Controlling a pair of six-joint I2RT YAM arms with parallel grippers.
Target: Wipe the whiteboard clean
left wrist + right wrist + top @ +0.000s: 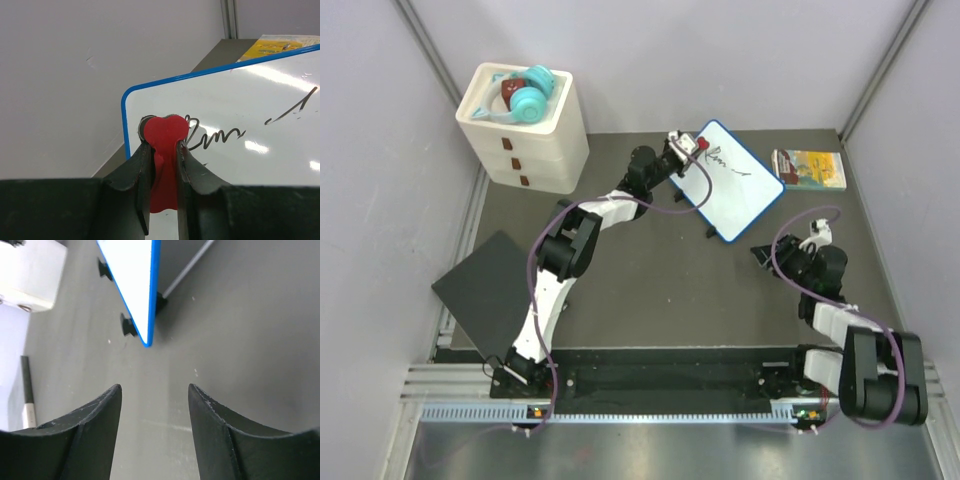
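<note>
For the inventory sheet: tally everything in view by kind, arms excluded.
Whiteboard: 1
Red heart-shaped piece: 1
Book: 1
Black panel: 1
White drawer unit: 1
Teal headphones: 1
Dark red item: 1
Total: 7

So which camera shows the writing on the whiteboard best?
Left wrist view: the black handwriting is close up, strokes clear. The top view shows tiny scribbles; the right wrist view only a bare corner of the whiteboard.

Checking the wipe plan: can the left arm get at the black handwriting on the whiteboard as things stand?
Probably yes. Its fingers grip a red eraser at a corner of the whiteboard, right beside the handwriting, with nothing between them.
</note>
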